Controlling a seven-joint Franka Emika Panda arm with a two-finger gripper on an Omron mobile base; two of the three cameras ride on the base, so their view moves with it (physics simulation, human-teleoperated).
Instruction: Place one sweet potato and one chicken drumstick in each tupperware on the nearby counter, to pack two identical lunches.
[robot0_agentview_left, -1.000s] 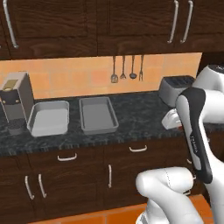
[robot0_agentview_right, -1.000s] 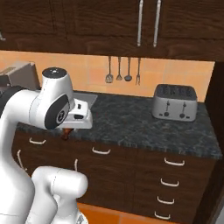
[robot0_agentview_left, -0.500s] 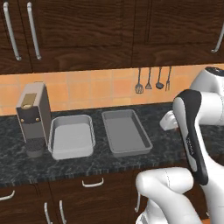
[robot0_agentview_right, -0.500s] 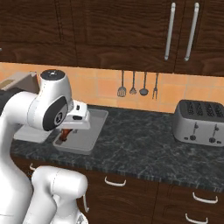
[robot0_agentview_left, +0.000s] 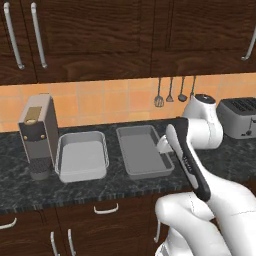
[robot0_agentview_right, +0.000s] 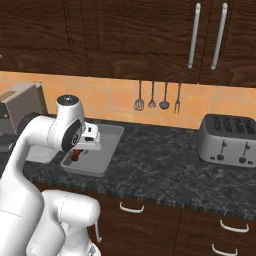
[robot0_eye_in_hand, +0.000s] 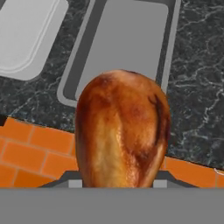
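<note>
Now gripper (robot0_agentview_right: 76, 154) clamps chicken drumstick (robot0_eye_in_hand: 121, 131) over rt tupperware (robot0_agentview_left: 143, 151) — coffee machine (robot0_agentview_left: 37, 135) far left, toaster (robot0_agentview_right: 229, 140) well right.

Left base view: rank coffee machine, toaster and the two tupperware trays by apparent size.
1. Coffee machine.
2. Left tupperware and right tupperware: look alike, unranked.
3. Toaster, partly cut off, so unsure.

We've got even, flat rendered light here, no glare, no strong cast shadows. The upper cabinets (robot0_agentview_left: 125, 35) read dark and dim; the orange backsplash (robot0_agentview_right: 120, 102) glows brighter. Up close, the chicken drumstick (robot0_eye_in_hand: 122, 131) looks soft and slightly blurred.
</note>
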